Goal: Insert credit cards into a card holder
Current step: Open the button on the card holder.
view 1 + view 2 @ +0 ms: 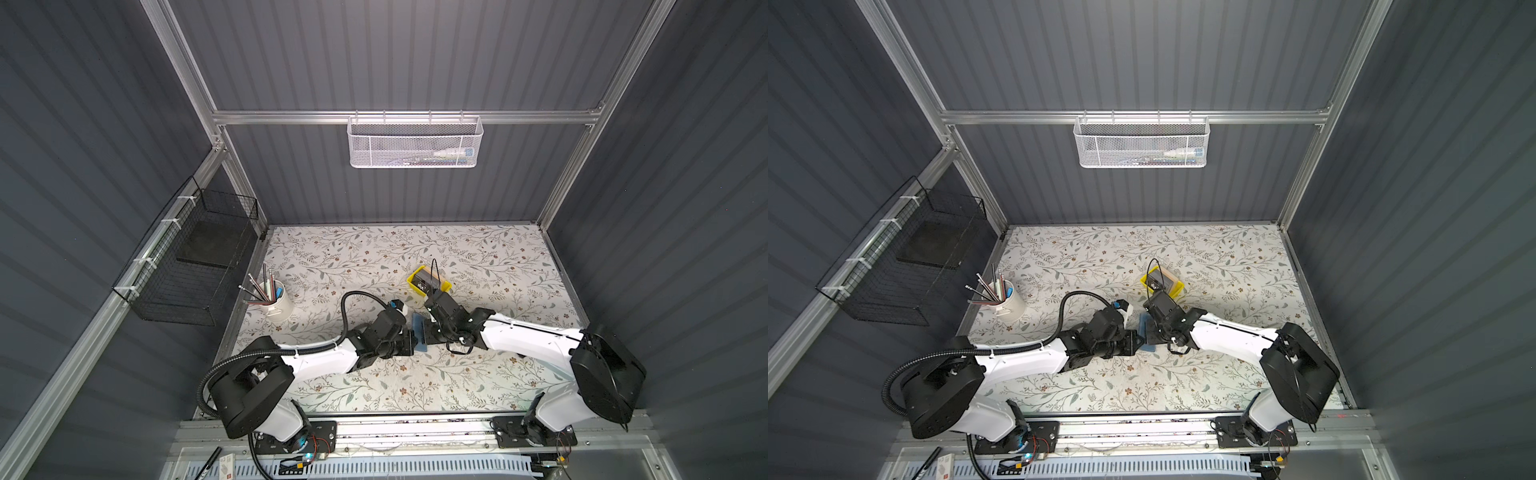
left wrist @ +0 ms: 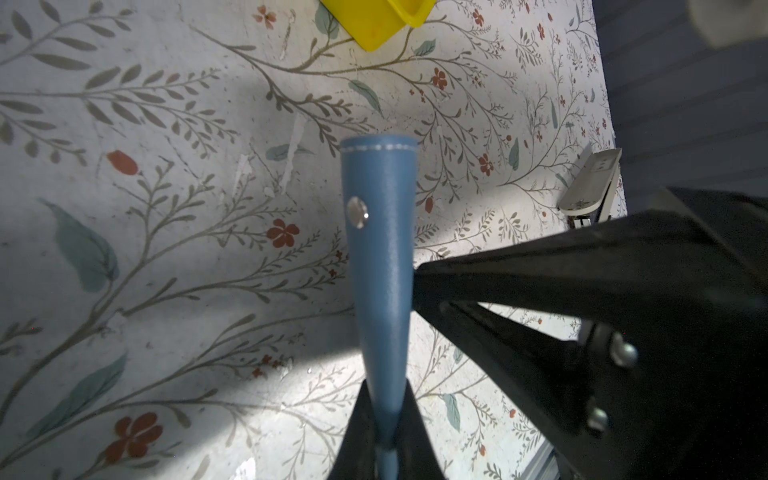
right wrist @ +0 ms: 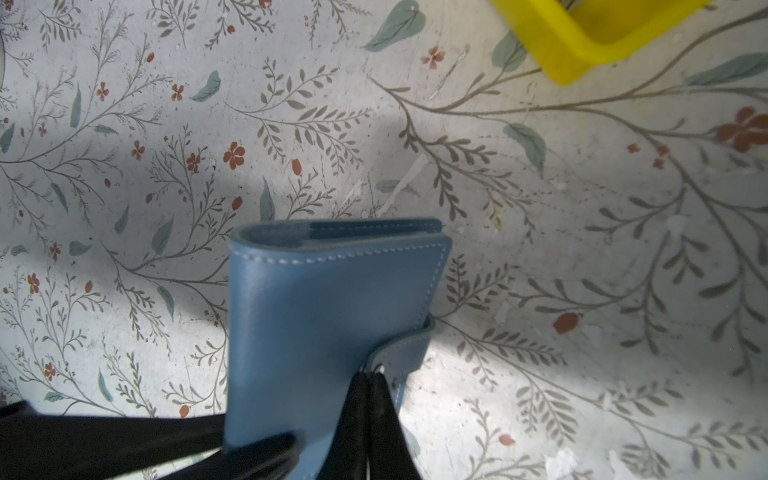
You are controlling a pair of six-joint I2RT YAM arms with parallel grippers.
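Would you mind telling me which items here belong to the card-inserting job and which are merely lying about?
Job: card holder, pinched by left gripper and right gripper; credit cards, in the yellow tray.
Lying about: mug of pencils; white mesh basket; black wire basket.
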